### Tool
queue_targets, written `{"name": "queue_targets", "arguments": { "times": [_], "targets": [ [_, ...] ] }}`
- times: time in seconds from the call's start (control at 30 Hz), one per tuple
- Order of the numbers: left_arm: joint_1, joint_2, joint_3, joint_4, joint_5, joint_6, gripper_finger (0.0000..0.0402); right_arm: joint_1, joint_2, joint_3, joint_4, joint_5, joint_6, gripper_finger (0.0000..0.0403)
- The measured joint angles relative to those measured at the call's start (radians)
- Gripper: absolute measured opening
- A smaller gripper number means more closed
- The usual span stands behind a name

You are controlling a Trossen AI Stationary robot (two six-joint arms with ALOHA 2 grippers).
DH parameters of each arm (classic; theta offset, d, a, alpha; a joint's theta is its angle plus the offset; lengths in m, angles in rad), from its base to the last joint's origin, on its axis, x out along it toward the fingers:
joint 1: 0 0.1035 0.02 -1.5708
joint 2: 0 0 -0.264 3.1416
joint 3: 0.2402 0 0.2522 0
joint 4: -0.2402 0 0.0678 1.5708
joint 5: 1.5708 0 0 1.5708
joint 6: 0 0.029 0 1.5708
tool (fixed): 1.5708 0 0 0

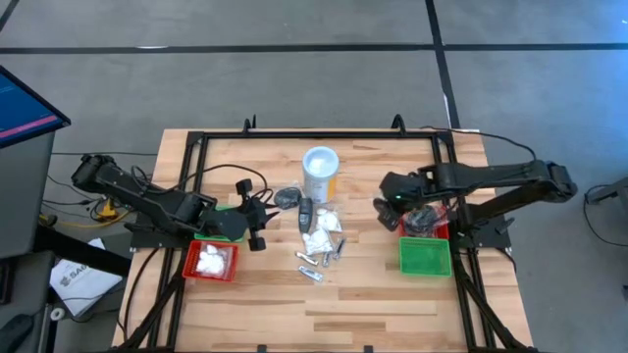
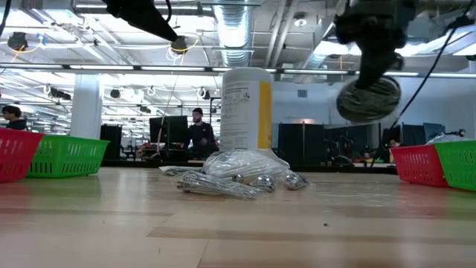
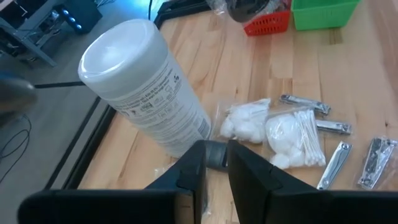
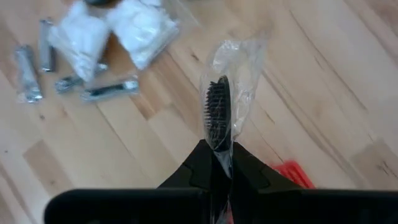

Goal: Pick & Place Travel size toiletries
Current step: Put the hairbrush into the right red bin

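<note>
The toiletries lie in a pile (image 1: 319, 235) at the table's middle: white packets (image 3: 273, 127), silvery nail clippers and a dark oblong piece (image 1: 305, 212), beside the white canister (image 1: 321, 169). A black round brush (image 1: 287, 198) lies to their left. My right gripper (image 1: 388, 211) is raised at the right of the pile, shut on a dark round piece in a clear wrapper (image 2: 368, 97). My left gripper (image 1: 263, 211) is raised at the left of the pile. Its fingers stand a narrow gap apart (image 3: 214, 165) and touch nothing. My right gripper pinches the wrapped dark piece by its near end (image 4: 217, 149) between its two shut fingers, edge-on, wrapper and piece together. The fingers slant down from above. The piece hangs below the gripper, well clear of the table.
A red tray (image 1: 437, 231) and a green tray (image 1: 424, 257) stand at the right, close under my right gripper. At the left, a red tray (image 1: 211, 261) holds white packets, and a green tray (image 1: 224, 208) shows under my left arm. People show in the room behind.
</note>
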State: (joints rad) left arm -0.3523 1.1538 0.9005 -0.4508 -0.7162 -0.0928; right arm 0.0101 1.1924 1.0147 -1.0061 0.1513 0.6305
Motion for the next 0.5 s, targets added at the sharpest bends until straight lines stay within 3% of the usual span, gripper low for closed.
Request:
{"name": "queue_targets", "arguments": {
  "times": [0.5],
  "targets": [
    [0.0,0.0,0.0,0.025,0.0,0.001,0.0058,-0.01,-0.293,-0.219,-0.108,0.007,0.222,0.0015]
  ]
}}
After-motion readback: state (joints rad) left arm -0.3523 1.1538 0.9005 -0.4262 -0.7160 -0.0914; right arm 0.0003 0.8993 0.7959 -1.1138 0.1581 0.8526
